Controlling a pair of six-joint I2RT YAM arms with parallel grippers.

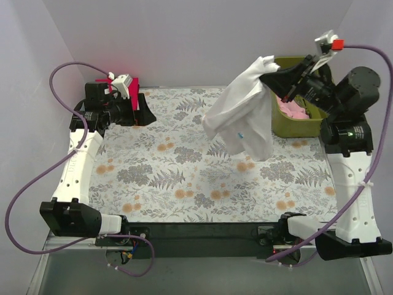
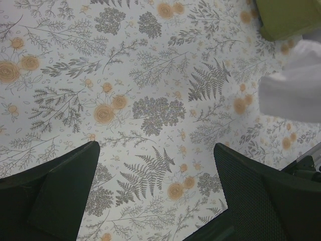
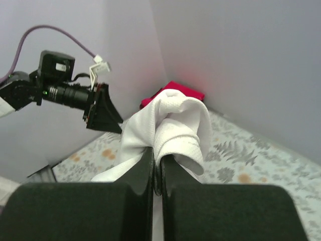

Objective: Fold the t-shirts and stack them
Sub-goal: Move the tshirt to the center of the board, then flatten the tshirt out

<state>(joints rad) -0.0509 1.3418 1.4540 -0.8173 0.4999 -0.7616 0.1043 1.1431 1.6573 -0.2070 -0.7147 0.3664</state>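
My right fingers (image 3: 148, 168) are clenched on a bunched knot of the white t-shirt (image 1: 242, 117), which hangs free above the right half of the tabletop (image 1: 172, 178), just beside the olive-green basket (image 1: 296, 128), its lowest folds dangling close over the floral cover. My left fingers (image 2: 60, 196) are spread wide with nothing between them, hovering over the far left of the tabletop, well apart from the cloth. The pale pink t-shirt (image 1: 293, 110) lies in the basket and the red t-shirt (image 3: 173, 93) sits folded in the far left corner by the wall, so I judge that folding has begun. What worries me is the grip: I hold a rolled wad, not a seam or shoulder (I cannot tell which part of the garment it is), so the cloth could slide out under its own weight. If I lower it as it hangs, twisted, it would likely land in a heap rather than flat. A swing to the right could also snag it on the basket's rim.
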